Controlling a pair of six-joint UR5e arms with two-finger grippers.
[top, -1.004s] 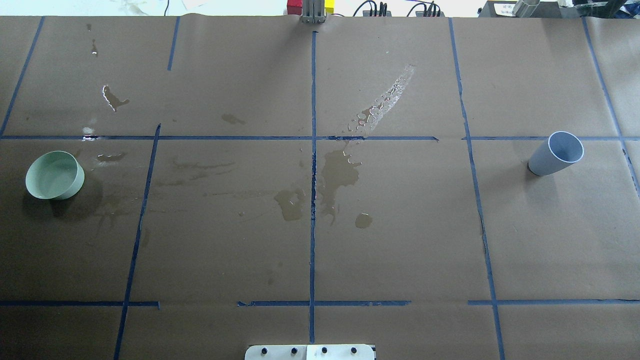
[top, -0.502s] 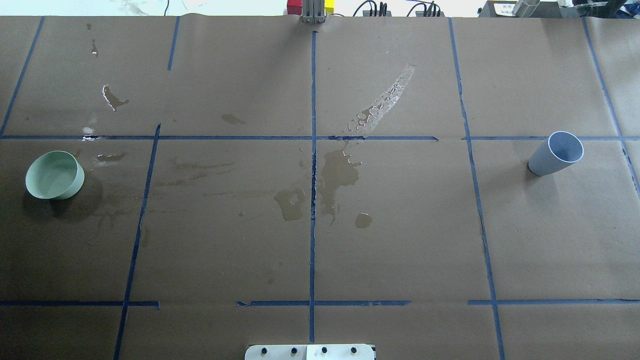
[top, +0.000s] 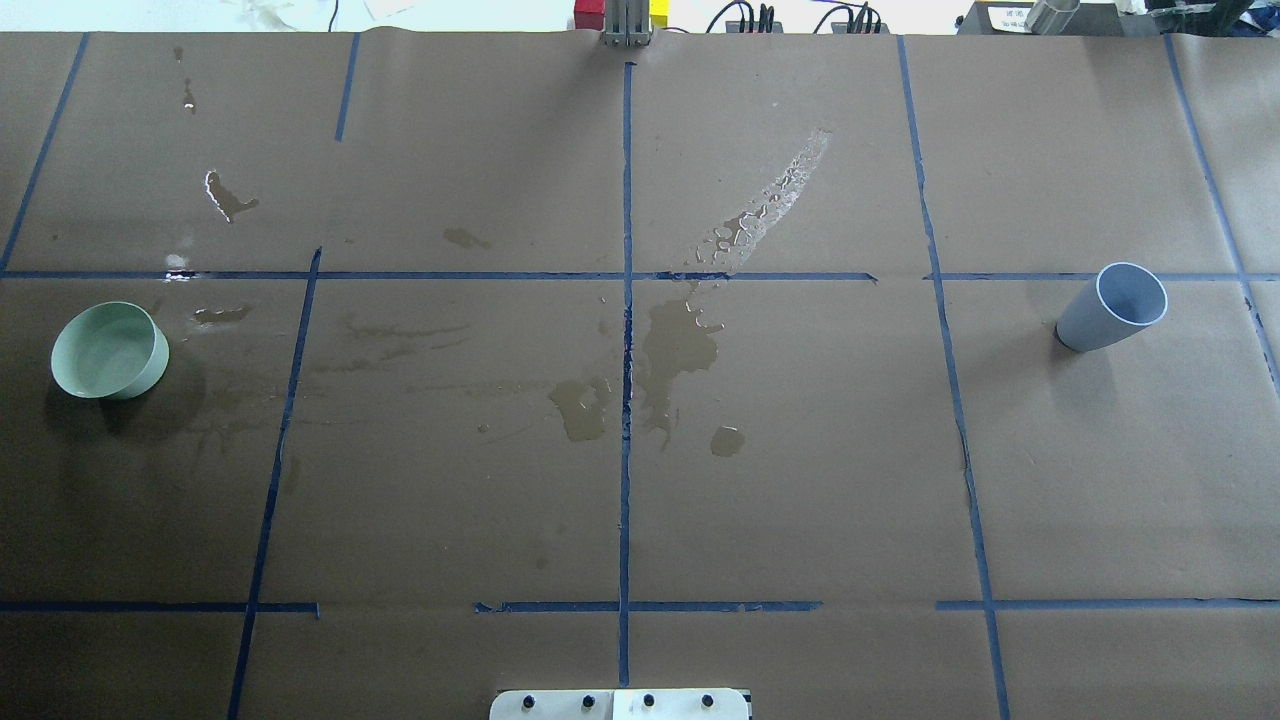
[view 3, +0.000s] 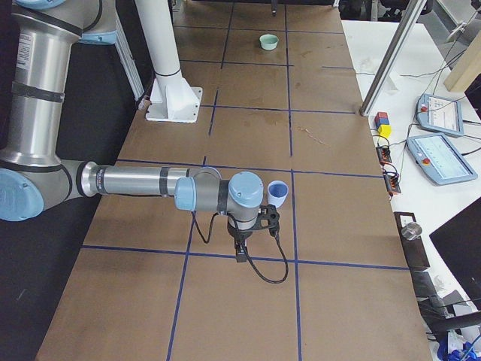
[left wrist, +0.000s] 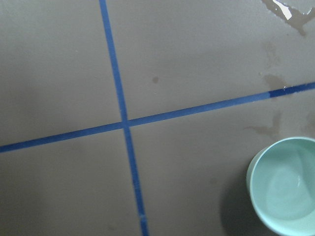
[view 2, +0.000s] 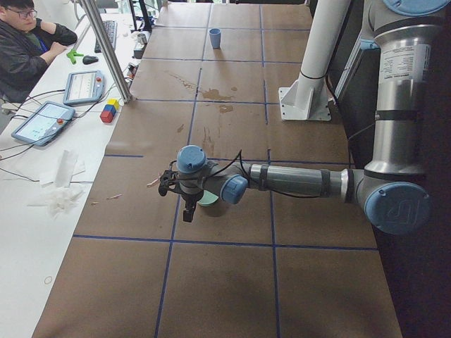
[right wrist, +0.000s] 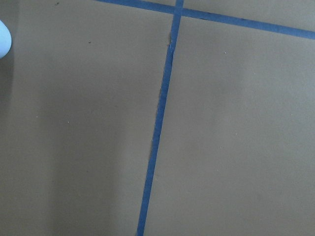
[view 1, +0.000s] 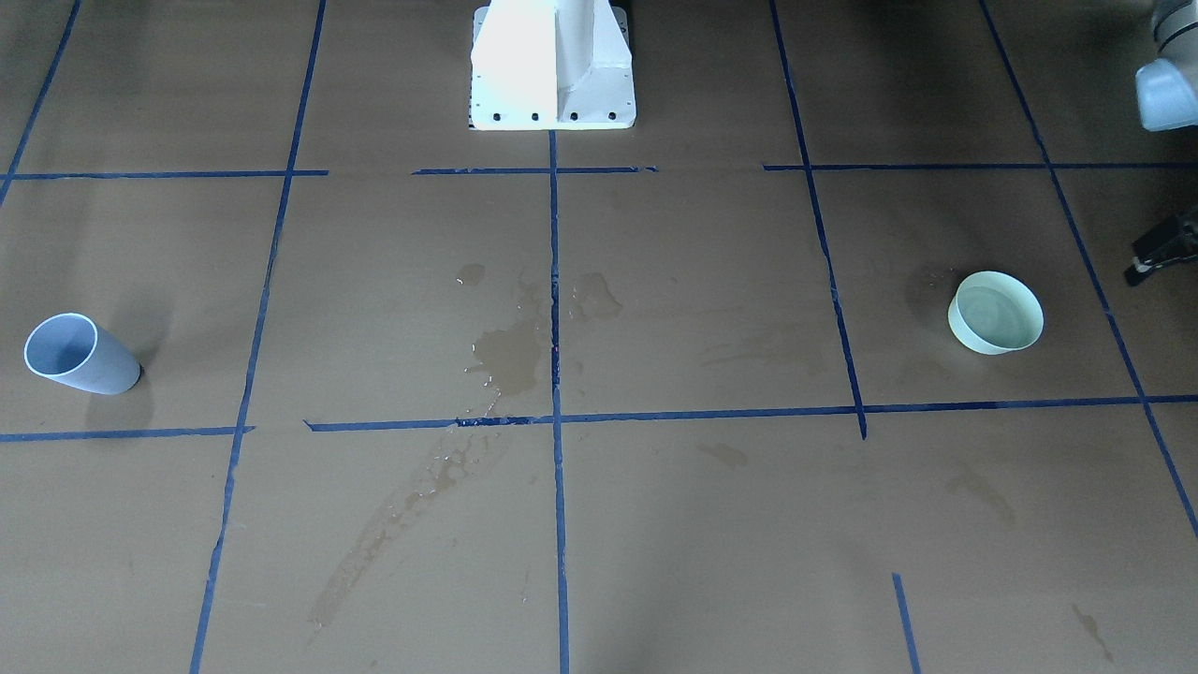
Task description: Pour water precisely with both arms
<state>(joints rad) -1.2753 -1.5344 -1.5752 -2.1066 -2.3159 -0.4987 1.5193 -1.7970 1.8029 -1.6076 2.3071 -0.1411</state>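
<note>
A pale green bowl stands at the table's left. Its inside shows a faint ring like clear water. A blue-grey cup stands upright at the far right; I cannot tell what it holds. My left gripper hangs over the table just beside the bowl, not touching it. Only a black edge of it shows in the front view. My right gripper hangs close beside the cup. Both grippers are open. Both look empty.
Spilled water lies on the brown paper at mid-table as puddles and a glinting streak. Smaller wet spots lie behind the bowl. Blue tape lines grid the table. The white pedestal stands at the robot's side.
</note>
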